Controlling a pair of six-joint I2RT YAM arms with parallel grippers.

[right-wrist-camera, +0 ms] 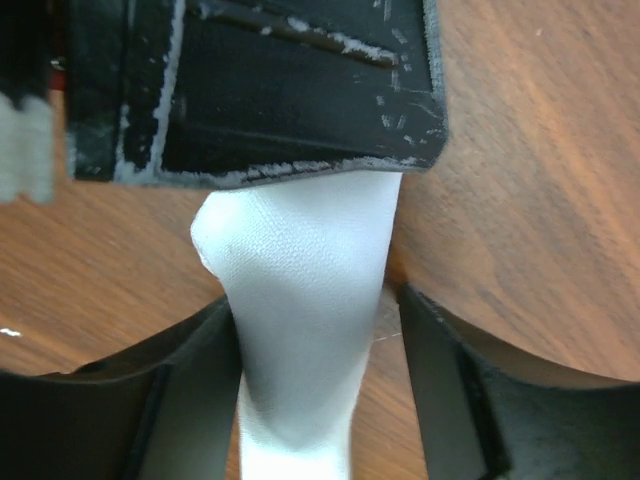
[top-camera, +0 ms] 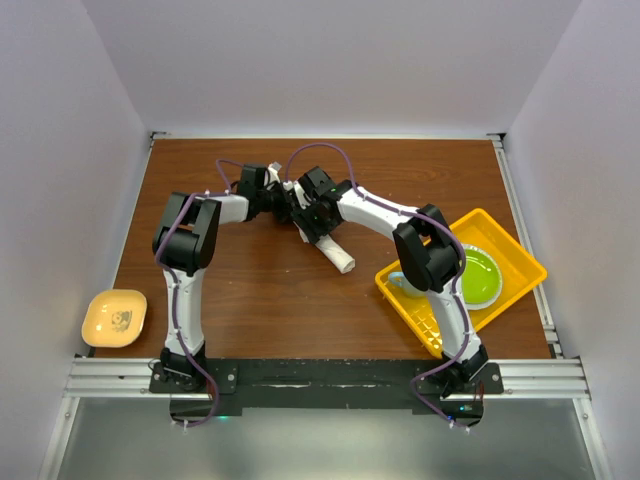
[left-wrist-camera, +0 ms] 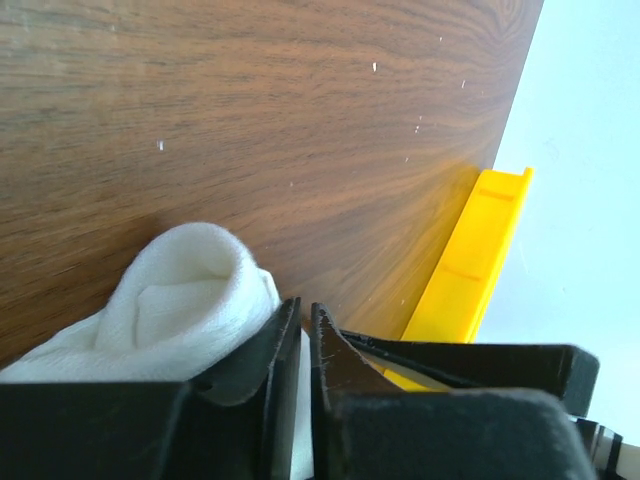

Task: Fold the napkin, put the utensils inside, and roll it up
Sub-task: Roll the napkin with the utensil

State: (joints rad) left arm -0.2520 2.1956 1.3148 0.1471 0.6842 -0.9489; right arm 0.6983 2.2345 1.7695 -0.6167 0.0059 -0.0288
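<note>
Right tool (right-wrist-camera: 312, 325) stands wide astride the rolled napkin (right-wrist-camera: 305, 260) at the middle of the desk (top-camera: 255, 300), left tool (left-wrist-camera: 305, 312) nearly closed at its end, so rolling looks finished; next, both need to back off without unrolling it.

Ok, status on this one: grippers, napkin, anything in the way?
Left gripper nearly shut beside the napkin. Right gripper open, straddling it. Napkin rolled up on the table; knife not visible. Nothing in the way.

table (top-camera: 250, 290): brown wood, fills centre | yellow tray (top-camera: 515, 240): right side, set askew | green plate (top-camera: 482, 276): inside tray | pale yellow bowl (top-camera: 114, 317): lower left, at table's edge
</note>
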